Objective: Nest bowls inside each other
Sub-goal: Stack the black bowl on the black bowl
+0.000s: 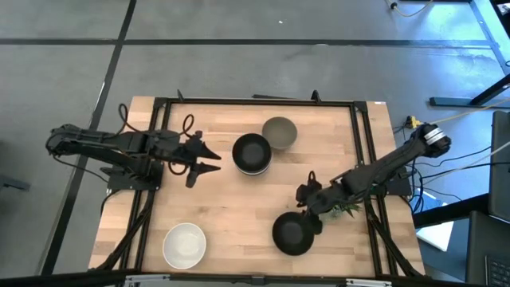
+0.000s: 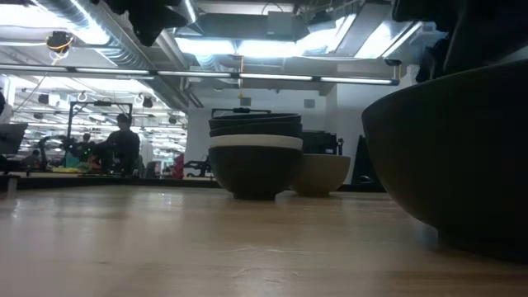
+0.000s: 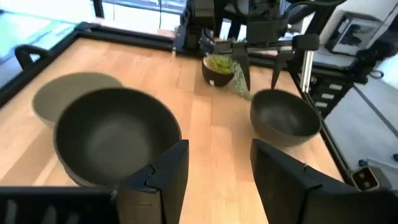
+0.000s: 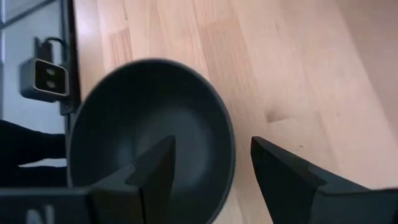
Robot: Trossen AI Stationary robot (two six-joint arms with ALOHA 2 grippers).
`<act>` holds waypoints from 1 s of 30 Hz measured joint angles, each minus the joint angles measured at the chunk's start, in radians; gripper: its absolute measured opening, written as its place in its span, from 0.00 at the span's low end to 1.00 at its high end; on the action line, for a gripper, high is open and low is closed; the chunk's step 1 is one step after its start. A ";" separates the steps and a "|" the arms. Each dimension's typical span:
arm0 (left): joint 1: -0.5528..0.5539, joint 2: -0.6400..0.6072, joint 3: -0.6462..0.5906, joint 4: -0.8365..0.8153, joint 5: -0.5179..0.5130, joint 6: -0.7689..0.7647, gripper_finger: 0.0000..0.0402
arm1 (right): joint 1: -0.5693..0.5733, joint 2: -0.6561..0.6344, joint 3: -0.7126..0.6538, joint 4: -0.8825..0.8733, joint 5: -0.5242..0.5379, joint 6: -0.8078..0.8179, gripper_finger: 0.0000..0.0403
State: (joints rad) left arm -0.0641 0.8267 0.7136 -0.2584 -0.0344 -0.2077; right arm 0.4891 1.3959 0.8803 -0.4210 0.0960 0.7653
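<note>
bowls (image 1: 252,153) — glossy black, white, grey-green — no writing legible.

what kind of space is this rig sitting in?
Looks like a robotics lab or workshop, not a home. The wooden table sits in a black metal frame on a grey taped floor, the low view shows exposed ceiling ducts with strip lights, and a person sits at a bench of equipment behind.

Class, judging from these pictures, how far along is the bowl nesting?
Done: a stack of several nested bowls at table centre. Next: the open right gripper hovers above a black bowl. Left: that bowl, the grey-green bowl and the white bowl. The left gripper waits open.
</note>
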 joint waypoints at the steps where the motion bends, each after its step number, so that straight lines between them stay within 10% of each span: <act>1: -0.005 -0.002 -0.004 -0.004 0.000 0.000 0.41 | 0.004 0.017 0.005 -0.002 0.000 0.010 0.52; 30: -0.054 -0.002 -0.023 -0.049 -0.001 0.006 0.41 | 0.019 0.189 0.206 -0.122 0.033 -0.056 0.52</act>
State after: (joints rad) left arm -0.1177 0.8242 0.6910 -0.3070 -0.0349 -0.2012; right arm 0.5083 1.5848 1.0866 -0.5435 0.1294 0.7092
